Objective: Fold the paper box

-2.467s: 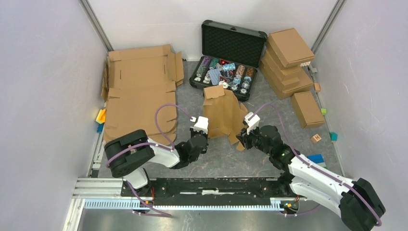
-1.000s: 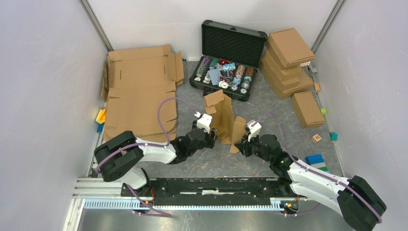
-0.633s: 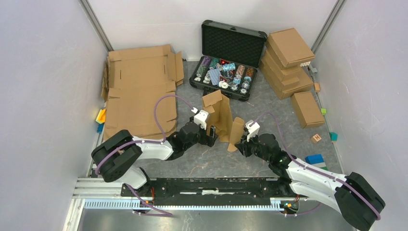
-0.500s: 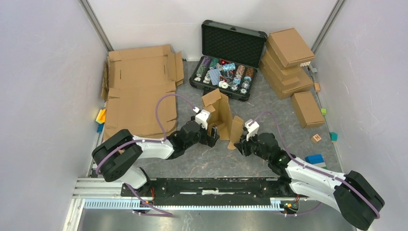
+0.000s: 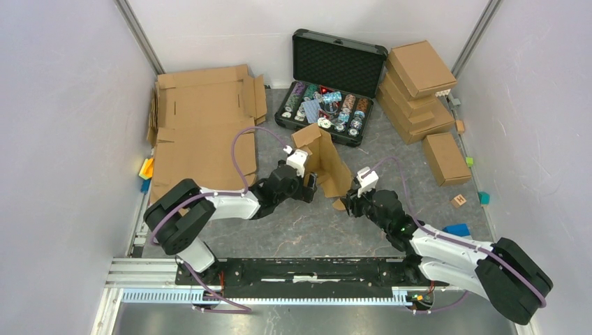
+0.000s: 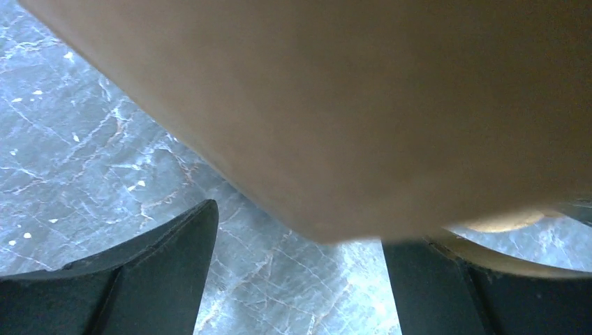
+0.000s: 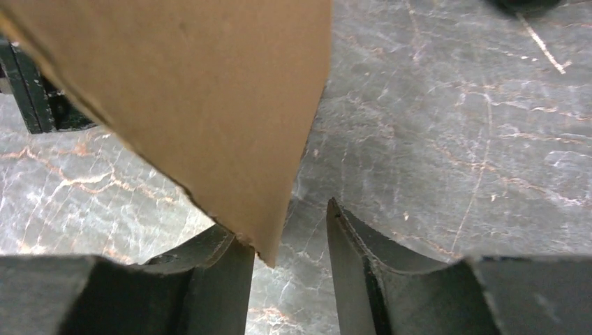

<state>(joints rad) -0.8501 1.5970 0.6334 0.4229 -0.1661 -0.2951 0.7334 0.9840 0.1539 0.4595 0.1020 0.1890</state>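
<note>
top view: open black hard case (image 5: 335, 63) standing at the far side, foam-lined lid raised, its tray holding rows of multicoloured poker chips (image 5: 324, 108). closed brown cardboard boxes (image 5: 417, 87) stacking to its right. small brown corrugated paper box (image 5: 327, 164), half folded, standing on the grey marbled table (image 5: 293, 230) just in front of the case, panels leaning; nothing showing inside it. left gripper (image 5: 309, 188) sitting at the box's near-left edge, right gripper (image 5: 348, 203) at its near-right corner. fingertips too small to make out from here.

left wrist view: blurred cardboard filling the upper frame, running off three sides. black fingers (image 6: 153, 279) spreading wide, released. the box hanging over the gap, not pinched.

right wrist view: a box corner pointing down between the fingers (image 7: 363, 279), lying close against the picture-left one, clear of the other; contact hard to tell. jaws parted, clamping nothing. rest of the box running out of frame.
</note>
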